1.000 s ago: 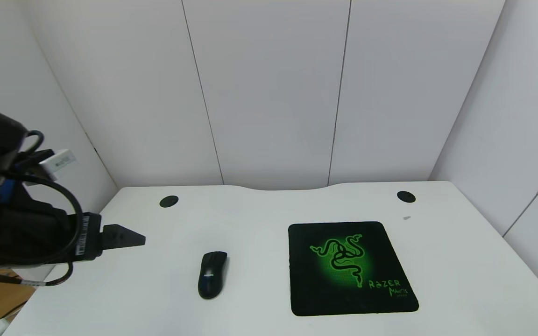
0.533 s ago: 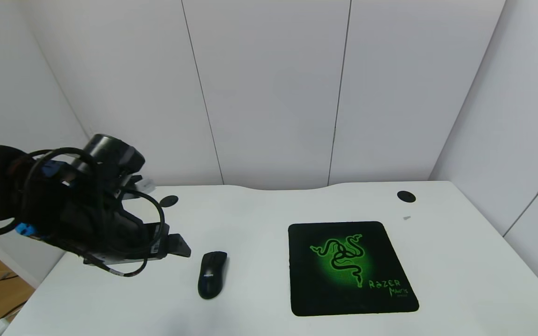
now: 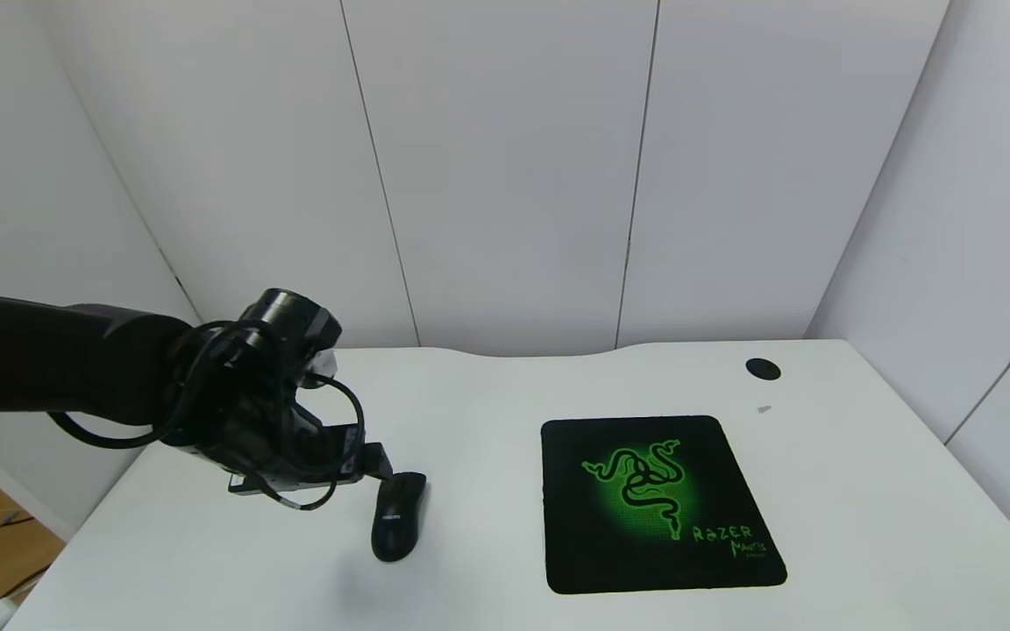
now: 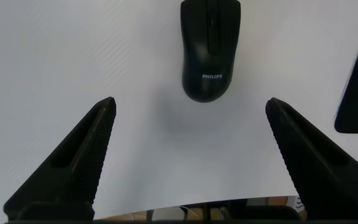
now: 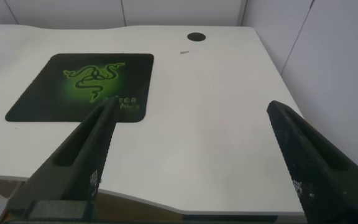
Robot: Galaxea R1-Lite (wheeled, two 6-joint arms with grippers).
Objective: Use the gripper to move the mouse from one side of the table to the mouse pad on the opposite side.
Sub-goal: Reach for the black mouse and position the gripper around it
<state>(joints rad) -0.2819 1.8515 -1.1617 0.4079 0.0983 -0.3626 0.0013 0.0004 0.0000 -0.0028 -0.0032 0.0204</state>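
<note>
Having swung in from the counter's (image 3: 487, 394) left edge, the left pincer (image 3: 382, 463) is now hovering wide open and empty just beside the mouse (image 3: 399, 515), which is lying left of the mouse pad (image 3: 658, 504), while the right pincer (image 5: 191, 155) is idling open.

Glossy black mouse (image 3: 399, 515) flat on white table (image 3: 487, 394), left of green-emblem mouse pad (image 3: 658, 501)
</note>
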